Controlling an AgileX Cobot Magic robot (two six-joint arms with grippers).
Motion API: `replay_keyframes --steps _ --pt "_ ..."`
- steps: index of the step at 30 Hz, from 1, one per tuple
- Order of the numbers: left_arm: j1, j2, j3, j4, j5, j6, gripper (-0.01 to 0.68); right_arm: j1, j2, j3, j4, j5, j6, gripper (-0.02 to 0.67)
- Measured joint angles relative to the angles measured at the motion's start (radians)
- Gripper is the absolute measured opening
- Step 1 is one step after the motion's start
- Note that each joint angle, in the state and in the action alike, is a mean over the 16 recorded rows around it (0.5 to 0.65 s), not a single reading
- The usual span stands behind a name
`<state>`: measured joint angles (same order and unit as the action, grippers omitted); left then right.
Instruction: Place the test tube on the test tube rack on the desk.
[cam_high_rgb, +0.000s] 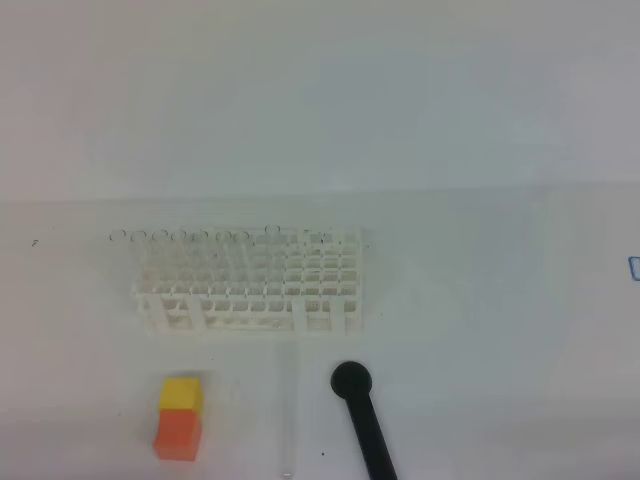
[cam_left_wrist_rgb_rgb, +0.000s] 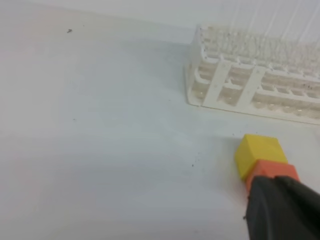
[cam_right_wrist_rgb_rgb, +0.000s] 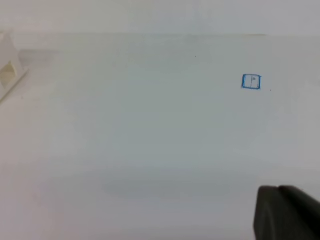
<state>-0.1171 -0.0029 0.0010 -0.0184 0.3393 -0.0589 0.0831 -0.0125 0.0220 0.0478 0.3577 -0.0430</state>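
White desk, tube-filled test tube rack

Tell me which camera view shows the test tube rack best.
The exterior high view: the whole test tube rack shows from above, tubes standing in its back rows. The left wrist view shows only its near left end, cut off at the frame's edge. The right wrist view catches just a corner.

White lattice rack on white desk — yellow-and-orange block, black rod, clear tube.

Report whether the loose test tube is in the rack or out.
Out: the test tube lies flat on the desk, in front of the rack.
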Motion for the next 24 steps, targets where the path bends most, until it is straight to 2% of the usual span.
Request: replay_keyframes --steps 11,24 --pt "0.0 0.0 0.0 -0.001 -0.112 0.0 -0.001 0.0 0.0 0.003 -0.015 -0.058 -0.002 -0.001" --pt "0.0 0.0 0.0 0.061 -0.325 0.064 -0.001 0.0 0.0 0.008 -0.032 -0.435 -0.004 -0.001"
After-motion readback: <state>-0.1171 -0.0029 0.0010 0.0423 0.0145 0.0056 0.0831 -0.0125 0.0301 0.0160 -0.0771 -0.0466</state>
